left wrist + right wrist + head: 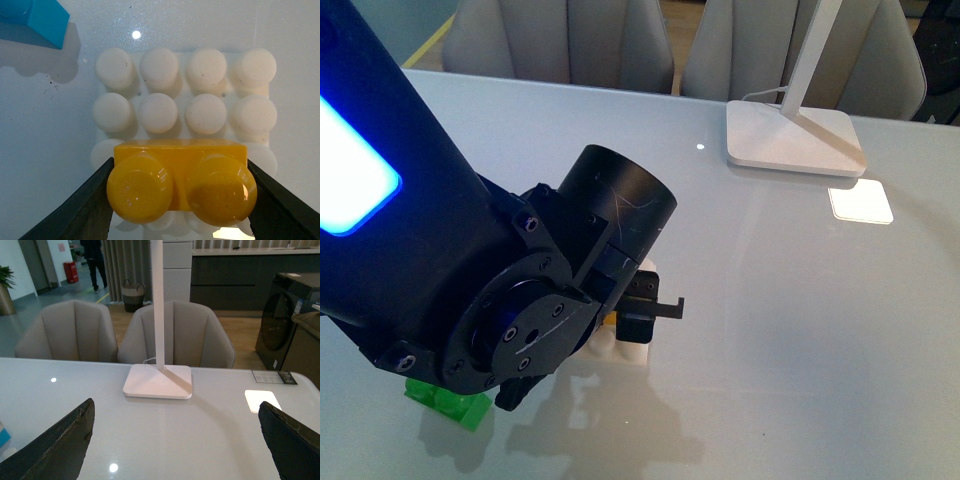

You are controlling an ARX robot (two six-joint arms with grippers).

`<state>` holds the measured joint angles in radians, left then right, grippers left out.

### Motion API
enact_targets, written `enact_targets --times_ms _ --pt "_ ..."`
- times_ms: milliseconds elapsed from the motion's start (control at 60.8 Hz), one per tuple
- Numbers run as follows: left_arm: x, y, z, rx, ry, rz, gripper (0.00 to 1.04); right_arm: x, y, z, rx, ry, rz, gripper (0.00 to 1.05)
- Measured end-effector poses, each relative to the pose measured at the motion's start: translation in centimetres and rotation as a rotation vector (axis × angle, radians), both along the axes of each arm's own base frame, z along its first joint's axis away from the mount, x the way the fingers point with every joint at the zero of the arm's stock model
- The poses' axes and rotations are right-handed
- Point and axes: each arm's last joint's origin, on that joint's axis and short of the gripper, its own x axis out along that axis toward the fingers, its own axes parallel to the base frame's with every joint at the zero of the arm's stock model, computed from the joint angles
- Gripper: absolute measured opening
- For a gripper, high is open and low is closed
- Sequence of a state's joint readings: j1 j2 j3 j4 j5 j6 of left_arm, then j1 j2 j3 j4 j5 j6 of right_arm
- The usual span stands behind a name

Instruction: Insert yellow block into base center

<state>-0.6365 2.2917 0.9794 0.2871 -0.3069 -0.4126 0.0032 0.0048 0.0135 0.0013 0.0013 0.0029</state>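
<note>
Yellow block (180,185) pinched over the base (186,95)

The left gripper (179,200) clamps the block's short ends above the base's studs — light, rigid, glossy plastic, likely slippery, so end-grip suits. Right gripper (175,440) is spread wide, empty.

The front view looks down from the robot's body across the glossy grey table (800,300), the dark left arm (470,280) filling its near side. The left wrist view looks straight down, very close, between its pincer's fingers onto the square white studded plastic base (185,95). The right wrist view faces level across the table toward the white lamp foot (158,382), shared with the front view (790,135).
</note>
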Motion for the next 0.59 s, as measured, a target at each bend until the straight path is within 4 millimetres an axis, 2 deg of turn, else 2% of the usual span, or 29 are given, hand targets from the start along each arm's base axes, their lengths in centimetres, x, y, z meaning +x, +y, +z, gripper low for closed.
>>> enact_targets --times_ms 280,592 --pt "-0.1 -0.1 -0.2 0.023 0.002 -0.034 0.63 0.0 0.0 0.0 0.0 0.0 0.0 0.96" --pt "-0.7 -0.5 -1.3 0.057 0.02 -0.056 0.63 0.0 0.0 0.0 0.0 0.0 0.0 0.96"
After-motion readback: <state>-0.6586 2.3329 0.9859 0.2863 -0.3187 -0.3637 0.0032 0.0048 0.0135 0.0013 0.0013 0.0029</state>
